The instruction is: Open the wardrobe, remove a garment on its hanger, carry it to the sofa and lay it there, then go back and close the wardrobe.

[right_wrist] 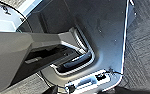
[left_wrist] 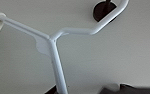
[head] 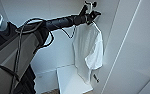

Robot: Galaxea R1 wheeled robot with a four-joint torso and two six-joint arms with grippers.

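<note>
White-walled tall wardrobe [head: 53, 15] holds your thin white short-sleeved T-shirt [head: 88, 50] on its thin white hanger [left_wrist: 56, 65]. Your left gripper [head: 91, 16] sits at the hanger's top; it is open, not yet pinching.

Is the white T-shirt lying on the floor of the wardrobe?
No, the white T-shirt hangs from its hanger high in the wardrobe, beside the left gripper, well above the floor.

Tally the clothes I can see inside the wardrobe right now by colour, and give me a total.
White: 1, the T-shirt on its hanger, at the left gripper.
Black: 1, a dark garment at the left edge, behind the arm.
Total: 2
</note>
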